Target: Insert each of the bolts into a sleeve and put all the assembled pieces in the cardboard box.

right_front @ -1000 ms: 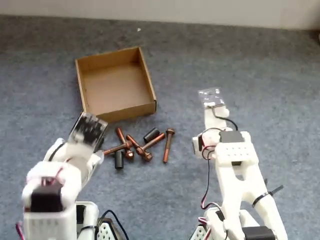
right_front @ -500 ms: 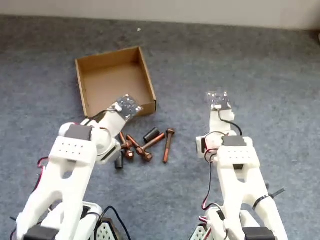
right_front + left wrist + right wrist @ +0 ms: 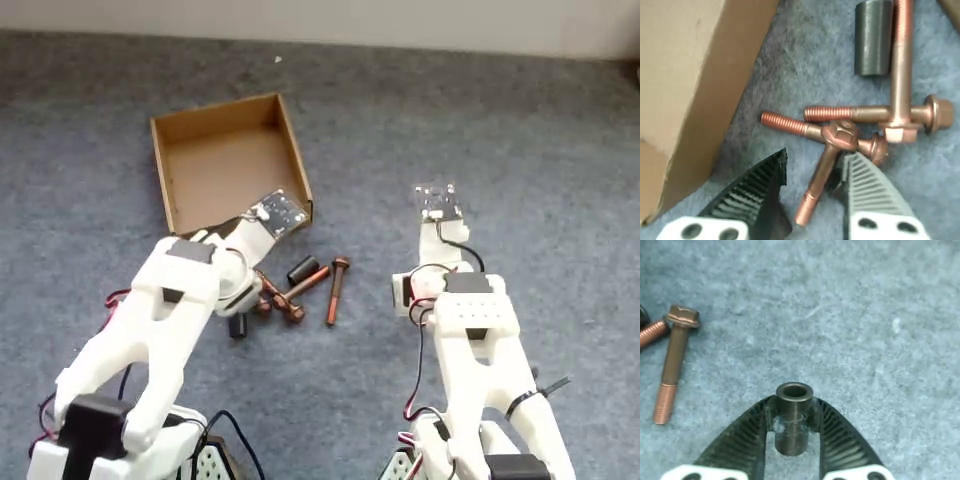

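Right wrist view: a dark sleeve (image 3: 791, 424) sits clamped in the right end effector (image 3: 792, 407), one bolt (image 3: 674, 365) nearby.

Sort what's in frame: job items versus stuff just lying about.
Job:
cardboard box
bolts, piled
loose sleeves
sleeve gripped by right pincer
left pincer, open over the pile

Lying about:
grey carpet
wall strip
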Robot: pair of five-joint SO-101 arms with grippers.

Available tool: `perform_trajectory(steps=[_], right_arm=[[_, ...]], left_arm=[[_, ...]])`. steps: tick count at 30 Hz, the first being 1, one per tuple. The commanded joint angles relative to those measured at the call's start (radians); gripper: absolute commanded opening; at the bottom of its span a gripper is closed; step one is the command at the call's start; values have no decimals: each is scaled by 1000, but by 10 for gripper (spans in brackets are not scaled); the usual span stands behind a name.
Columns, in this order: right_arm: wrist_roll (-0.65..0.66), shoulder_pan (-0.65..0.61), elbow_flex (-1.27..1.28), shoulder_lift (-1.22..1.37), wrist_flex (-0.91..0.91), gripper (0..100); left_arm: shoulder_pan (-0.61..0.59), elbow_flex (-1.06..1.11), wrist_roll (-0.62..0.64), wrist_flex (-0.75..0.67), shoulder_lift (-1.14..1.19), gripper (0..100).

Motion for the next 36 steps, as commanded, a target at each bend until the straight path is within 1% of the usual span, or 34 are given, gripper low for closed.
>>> perform_trajectory(steps=[1, 9, 12, 14, 17, 19, 23, 28, 31, 36], right_arm=[[-5, 10, -7, -36, -16, 5], [-3, 10, -7, -47, 13, 5], [-2, 8, -13, -47, 35, 5], [0, 8, -16, -47, 51, 5], [0, 8, -21, -50, 120, 5], [0, -8, -62, -81, 170, 5], [0, -71, -108, -252, 255, 5], [-6, -176, -107, -476, 289, 6], [-8, -248, -107, -555, 286, 6], [-89, -341, -110, -634, 286, 6]], left_arm=[[10, -33, -12, -95, 73, 108], [70, -33, -12, -103, 96, 55], [74, -35, -11, -103, 94, 8], [70, -42, -9, -100, 74, 6], [65, -50, -9, -14, -22, 6], [65, -47, -8, 46, -136, 6], [65, -44, 2, 147, -394, 6], [65, -44, 164, 213, -671, 6], [67, -47, 259, 219, -789, 6], [73, -48, 443, 212, -931, 6]])
